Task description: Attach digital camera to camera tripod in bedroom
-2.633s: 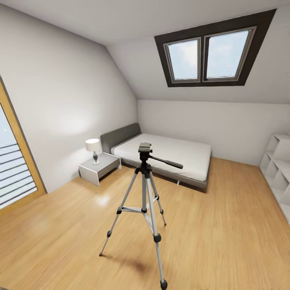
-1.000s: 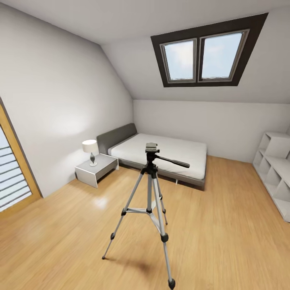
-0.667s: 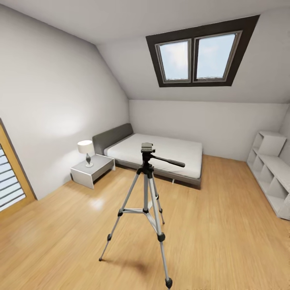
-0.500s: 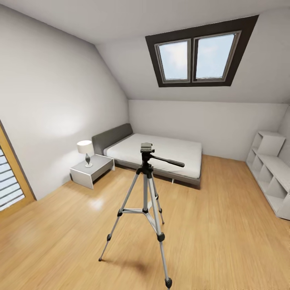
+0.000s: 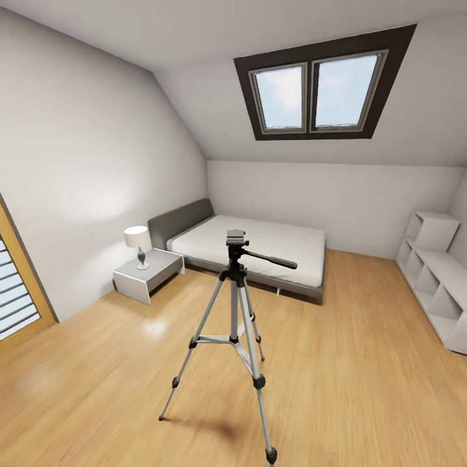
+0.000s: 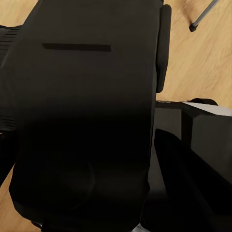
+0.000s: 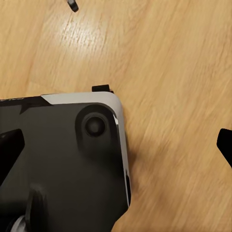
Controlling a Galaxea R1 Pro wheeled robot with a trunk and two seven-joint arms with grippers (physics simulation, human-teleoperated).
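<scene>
1. Bedroom (image 5: 97,162): attic space under a sloped white ceiling, lit by a dark-framed double skylight (image 5: 314,91). Leaves a broad stretch of light wood floor (image 5: 363,363) open in front of the robot, apparently room enough to drive up.
2. Low grey bed (image 5: 259,243) pushed against the far wall, white shelf unit (image 5: 434,272) along the right wall, nightstand (image 5: 146,279) with a small lamp (image 5: 137,243) beside the headboard. All well apart from the work spot.
3. Camera tripod (image 5: 235,285): stands upright mid-floor, between the robot and the bed, with three silver legs splayed wide for a steady base.
4. Large matte-black bulk (image 6: 82,121) pressed close to the left wrist lens. Possibly the digital camera carried in the left gripper, but too near and too dark to name; location of the camera otherwise not readable.
5. Robot base (image 7: 63,159), black with a silver edge, seen from the right wrist over bare floor. Suggests that arm hangs low, tucked for travel.
6. Head plate (image 5: 236,237) sits bare and roughly level at the top, ready to take the camera; pan handle (image 5: 272,259) points right and slightly down.
7. Tripod foot (image 6: 194,26) (image 7: 72,6) at the edge of both wrist views, so likely near the robot.
8. Jaws, left and right: cannot tell whether released or clenched.
</scene>
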